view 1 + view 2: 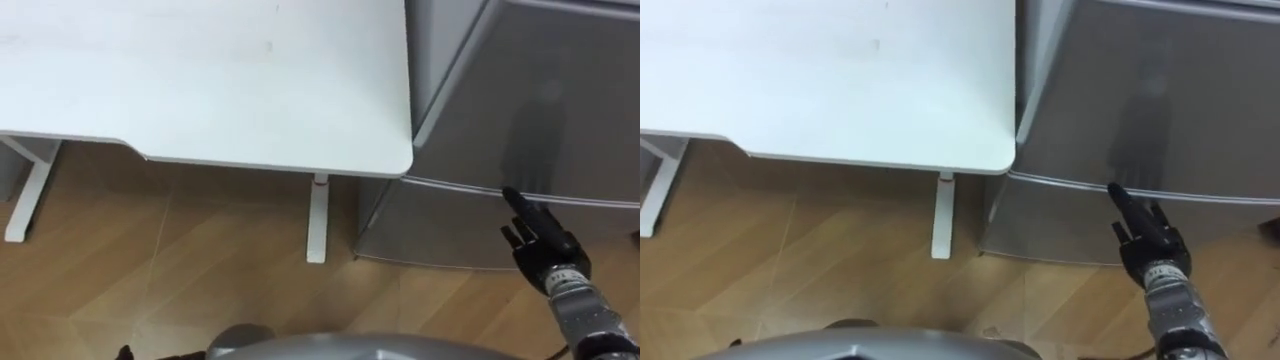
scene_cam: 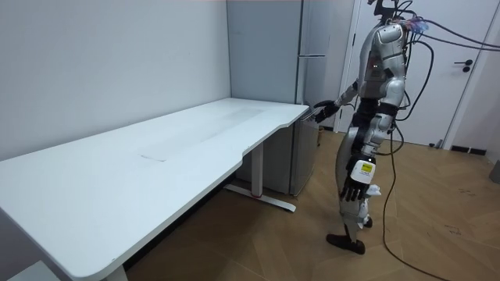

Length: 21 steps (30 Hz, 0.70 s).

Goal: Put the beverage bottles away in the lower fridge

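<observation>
The right hand (image 1: pixel 540 240), fingers straight and slightly apart, reaches the seam atop the lower fridge door (image 1: pixel 430 225) beside the bench (image 1: pixel 200 90).

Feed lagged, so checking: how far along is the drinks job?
Done: nothing yet; the fridge doors are shut. In hand: the right robot hand, open, reaches to the seam above the lower door; the left robot hand hangs open by the robot's side. Neither holds a drink. Left: open that door, fetch the drinks, put them in.
</observation>
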### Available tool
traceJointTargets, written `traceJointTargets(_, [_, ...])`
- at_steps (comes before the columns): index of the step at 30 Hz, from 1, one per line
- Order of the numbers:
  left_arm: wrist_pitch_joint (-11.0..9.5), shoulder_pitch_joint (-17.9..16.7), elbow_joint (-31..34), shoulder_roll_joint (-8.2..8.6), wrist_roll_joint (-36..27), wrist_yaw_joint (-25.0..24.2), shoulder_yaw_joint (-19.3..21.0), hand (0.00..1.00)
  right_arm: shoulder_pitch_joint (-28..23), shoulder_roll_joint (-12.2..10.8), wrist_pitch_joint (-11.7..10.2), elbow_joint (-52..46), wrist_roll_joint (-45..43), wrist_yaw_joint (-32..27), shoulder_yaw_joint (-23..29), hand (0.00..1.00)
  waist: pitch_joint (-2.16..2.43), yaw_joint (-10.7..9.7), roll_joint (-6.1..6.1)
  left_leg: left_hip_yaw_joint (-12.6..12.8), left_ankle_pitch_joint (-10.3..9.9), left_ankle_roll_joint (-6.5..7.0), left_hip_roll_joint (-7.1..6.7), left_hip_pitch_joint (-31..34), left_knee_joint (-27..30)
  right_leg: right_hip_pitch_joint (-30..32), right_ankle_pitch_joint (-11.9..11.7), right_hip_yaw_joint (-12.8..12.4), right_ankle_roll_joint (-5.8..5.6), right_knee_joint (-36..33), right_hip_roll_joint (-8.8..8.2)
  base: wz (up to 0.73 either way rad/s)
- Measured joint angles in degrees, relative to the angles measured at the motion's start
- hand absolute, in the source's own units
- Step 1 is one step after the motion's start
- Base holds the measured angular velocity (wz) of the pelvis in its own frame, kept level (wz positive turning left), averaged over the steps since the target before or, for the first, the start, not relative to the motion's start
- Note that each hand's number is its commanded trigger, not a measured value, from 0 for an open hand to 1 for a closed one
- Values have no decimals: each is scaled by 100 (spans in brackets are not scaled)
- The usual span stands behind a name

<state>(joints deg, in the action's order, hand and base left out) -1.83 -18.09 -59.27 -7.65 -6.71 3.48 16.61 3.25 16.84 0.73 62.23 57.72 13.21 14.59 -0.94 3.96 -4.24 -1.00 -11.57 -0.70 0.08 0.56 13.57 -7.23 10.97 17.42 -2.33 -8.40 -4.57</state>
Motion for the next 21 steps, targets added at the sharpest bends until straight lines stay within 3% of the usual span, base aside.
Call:
traceJointTargets(2, [14, 5, -82, -15, 4, -12, 0, 0, 30, 14, 0, -1, 3, -53, 3, 0, -30, 18, 49, -3, -2, 2, 2, 9, 2, 10, 0, 7, 0, -24, -1, 0])
traceJointTargets(9, [62, -28, -124, -16, 5, -71, -4, 0, 138, 110, -32, -1, 24, -205, 7, 0, -5, 24, 209, -49, 38, 18, 0, 126, 38, 79, -27, 56, 17, -42, 1, 3])
traceJointTargets(16, [170, -34, -112, -16, 78, -56, -106, 0, 139, 123, -79, 47, -218, -208, -95, 0, 1, -55, 206, -96, 67, 21, -25, 129, 14, 84, -18, 60, 5, -21, -8, 3])
traceJointTargets(21, [178, 33, 44, -15, 195, 6, -100, 0, 130, 54, -60, 552, -637, -163, -157, 0, 73, -49, 117, -110, 81, 26, -68, 75, 7, 15, -2, 135, -20, -9, -56, 7])
